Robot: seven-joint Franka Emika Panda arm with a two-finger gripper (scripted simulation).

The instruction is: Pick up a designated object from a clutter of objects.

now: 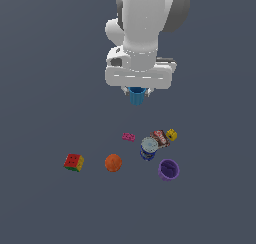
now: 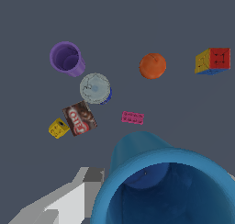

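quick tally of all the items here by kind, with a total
cups: 2 (blue cup in the claw, purple cup)
can: 1 (blue can)
ball: 1 (orange ball)
puzzle cube: 1
toy brick: 1 (pink toy brick)
packet: 1 (red-brown packet)
block: 1 (yellow block)
total: 8

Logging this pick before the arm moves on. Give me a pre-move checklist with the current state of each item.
1. Right object held: blue cup, not the purple cup: ok.
2. Cup lifted above the floor: ok.
3. Gripper shut on the cup: ok.
4. Grip depth on the rim: cannot tell.
5. Clutter apart from the lifted cup, including the can and orange ball: ok.
6. Cup upright, opening up: ok.
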